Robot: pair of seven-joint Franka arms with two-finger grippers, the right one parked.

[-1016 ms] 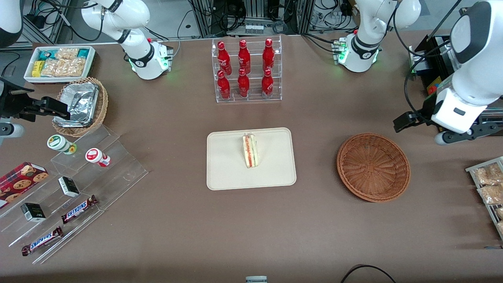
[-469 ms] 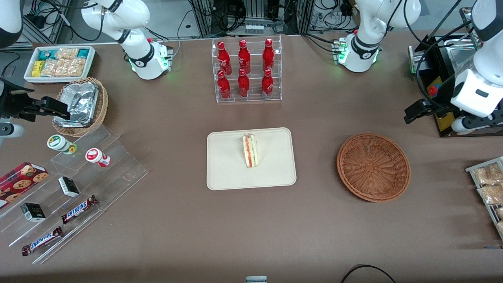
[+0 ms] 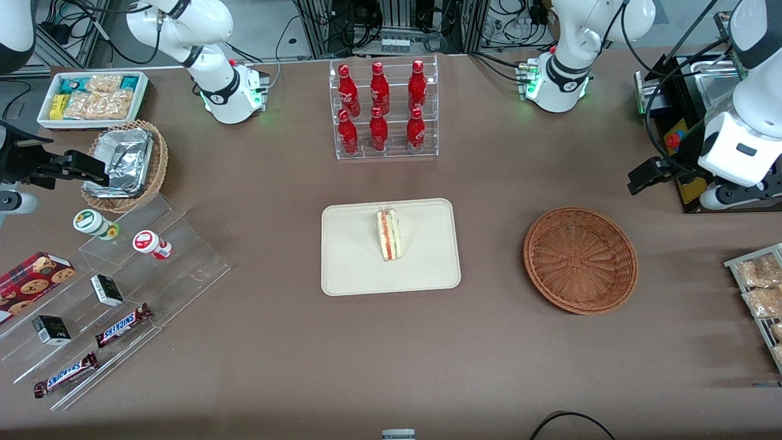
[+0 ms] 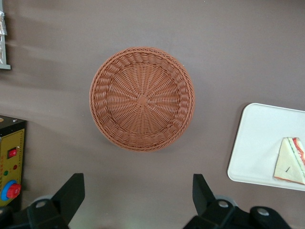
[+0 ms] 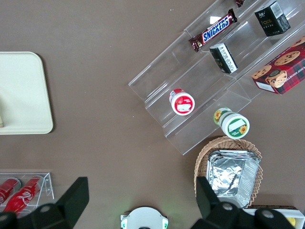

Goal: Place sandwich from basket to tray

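Note:
The sandwich (image 3: 388,233) (image 4: 290,160), a pale wedge with red, orange and green layers, lies on the cream tray (image 3: 354,269) (image 4: 257,143) at mid table. The reddish-brown woven basket (image 3: 580,260) (image 4: 142,98) stands empty beside the tray, toward the working arm's end. My gripper (image 3: 640,180) (image 4: 138,193) hangs high above the table at that end, farther from the front camera than the basket. Its fingers (image 4: 71,191) are spread wide, open, with nothing between them.
A clear rack of red bottles (image 3: 383,110) stands farther from the front camera than the tray. A black control box (image 3: 678,134) (image 4: 10,162) sits by my gripper. Snack packets (image 3: 760,287) lie at the working arm's end; stepped acrylic shelves (image 3: 116,287) and a foil-lined basket (image 3: 125,160) toward the parked arm's.
My gripper has risen a little, most of it in the first half second. The sandwich stays on the tray.

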